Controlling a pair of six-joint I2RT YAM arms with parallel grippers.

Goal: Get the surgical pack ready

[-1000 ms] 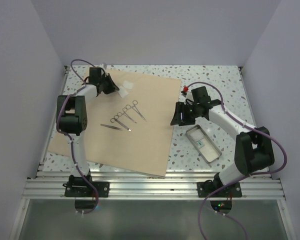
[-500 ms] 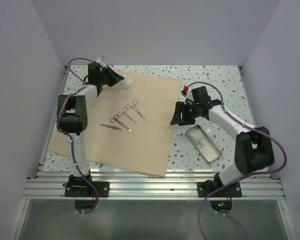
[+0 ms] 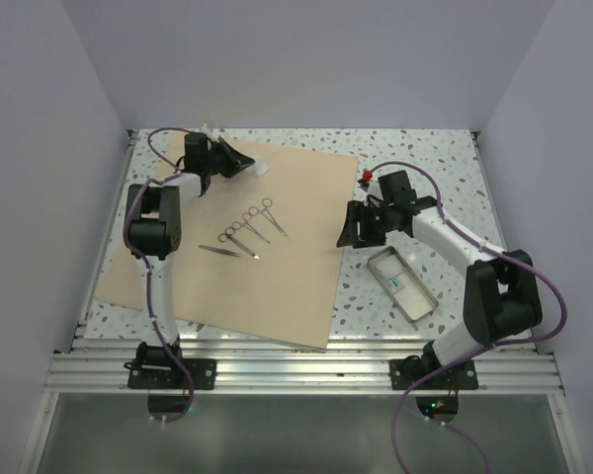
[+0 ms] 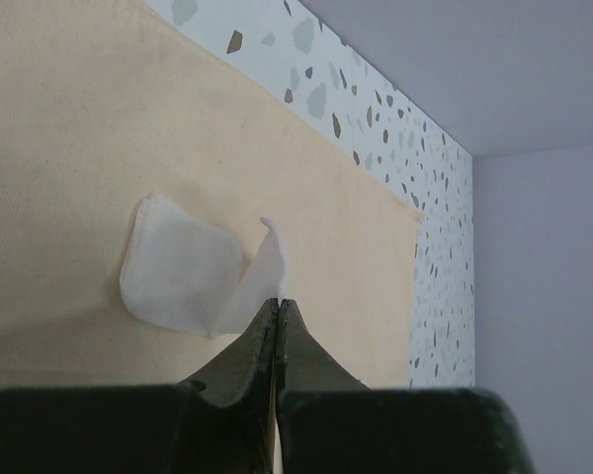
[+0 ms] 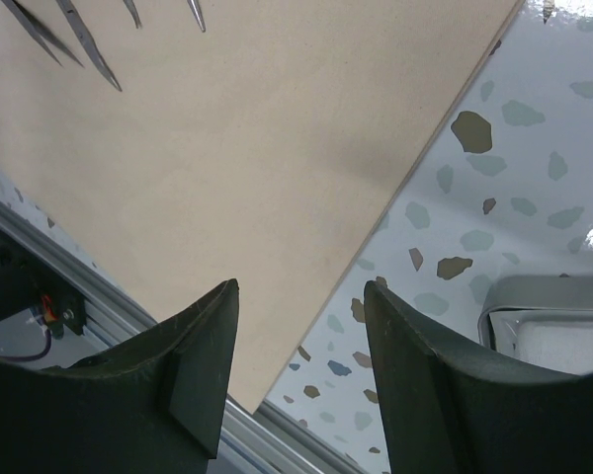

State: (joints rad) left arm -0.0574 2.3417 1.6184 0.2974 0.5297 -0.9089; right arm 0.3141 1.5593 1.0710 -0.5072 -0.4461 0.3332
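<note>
The surgical pack is a wide tan sheet (image 3: 287,267) lying flat on the speckled table, also filling much of the left wrist view (image 4: 79,128) and the right wrist view (image 5: 257,148). At the sheet's far left corner my left gripper (image 3: 239,162) (image 4: 279,302) is shut, pinching a corner of a white gauze pad (image 3: 259,168) (image 4: 178,275) that hangs just above the sheet. My right gripper (image 3: 348,233) (image 5: 298,288) is open with nothing between its fingers, hovering over the sheet's right edge.
Several scissor-like instruments (image 3: 251,225) and a pair of tweezers (image 3: 227,252) lie on the sheet's middle left; their tips (image 5: 89,54) show in the right wrist view. A small metal tray (image 3: 422,303) (image 5: 544,296) holding white pads sits right of the sheet. Walls close in on three sides.
The left gripper has moved right along the sheet's far edge and raised the gauze pad off the sheet; its arm swung with it. The right arm has not moved.
</note>
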